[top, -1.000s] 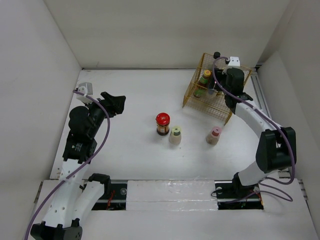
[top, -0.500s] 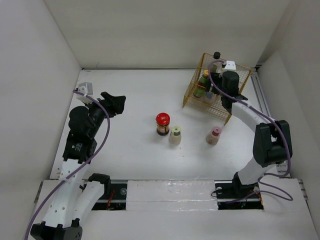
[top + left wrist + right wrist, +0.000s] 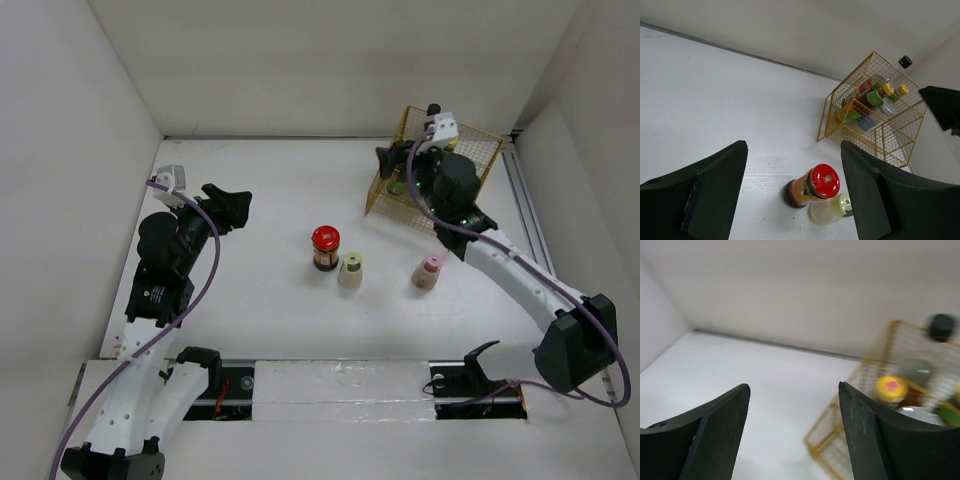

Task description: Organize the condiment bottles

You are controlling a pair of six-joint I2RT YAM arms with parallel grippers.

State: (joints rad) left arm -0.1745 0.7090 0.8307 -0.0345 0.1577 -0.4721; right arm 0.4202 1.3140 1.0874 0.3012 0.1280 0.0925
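Note:
A red-lidded jar (image 3: 325, 247) stands mid-table with a green-topped shaker (image 3: 350, 270) touching its right side; both also show in the left wrist view, the jar (image 3: 815, 186) and the shaker (image 3: 832, 210). A pink-topped shaker (image 3: 428, 270) stands further right. In the yellow wire basket (image 3: 478, 160) are two yellow-capped bottles (image 3: 888, 88), a silver-topped shaker (image 3: 888, 106) and a black-capped bottle (image 3: 905, 61). My right gripper (image 3: 392, 165) is open and empty over the basket's left edge. My left gripper (image 3: 228, 205) is open and empty, left of the jar.
White walls close in the table at the back and on both sides. The basket stands in the back right corner. The right wrist view is blurred; it shows the basket (image 3: 867, 440) and a yellow cap (image 3: 891, 386) to the right of my open fingers.
My right gripper has drawn out of the basket and swung left, and now points over its left edge. The left arm and the bottles on the table have not moved.

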